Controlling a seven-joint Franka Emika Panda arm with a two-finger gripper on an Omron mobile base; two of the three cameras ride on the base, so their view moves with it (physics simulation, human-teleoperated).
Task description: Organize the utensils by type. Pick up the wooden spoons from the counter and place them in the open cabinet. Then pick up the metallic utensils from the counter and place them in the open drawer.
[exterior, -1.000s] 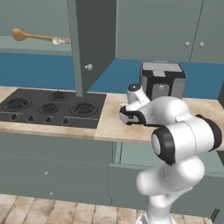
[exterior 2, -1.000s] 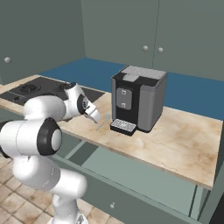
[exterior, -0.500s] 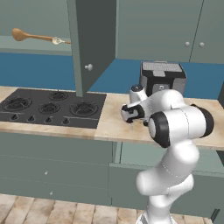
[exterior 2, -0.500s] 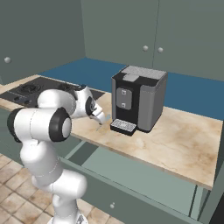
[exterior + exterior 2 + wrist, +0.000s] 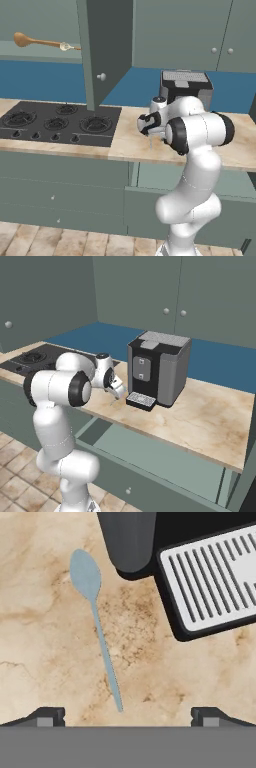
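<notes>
A white robot arm's two-finger gripper (image 5: 128, 714) hovers, jaws spread wide and empty, above a slim pale blue-grey metal spoon (image 5: 96, 624) lying flat on the beige marbled stone counter (image 5: 40, 647), just beside the ribbed drip tray of a dark grey coffee machine (image 5: 159, 374). Well away from the machine, past the black gas hob (image 5: 55, 122), a large orange-brown wooden spoon (image 5: 42, 42) rests (beside something small and pale) on the shelf of the open grey-green wall cabinet (image 5: 102, 50).

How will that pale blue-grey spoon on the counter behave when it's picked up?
The pale blue-grey spoon looks slim and stiff, so probably light. It lies flat on the marbled counter, so its thin handle may slip aside under the open claw.
</notes>
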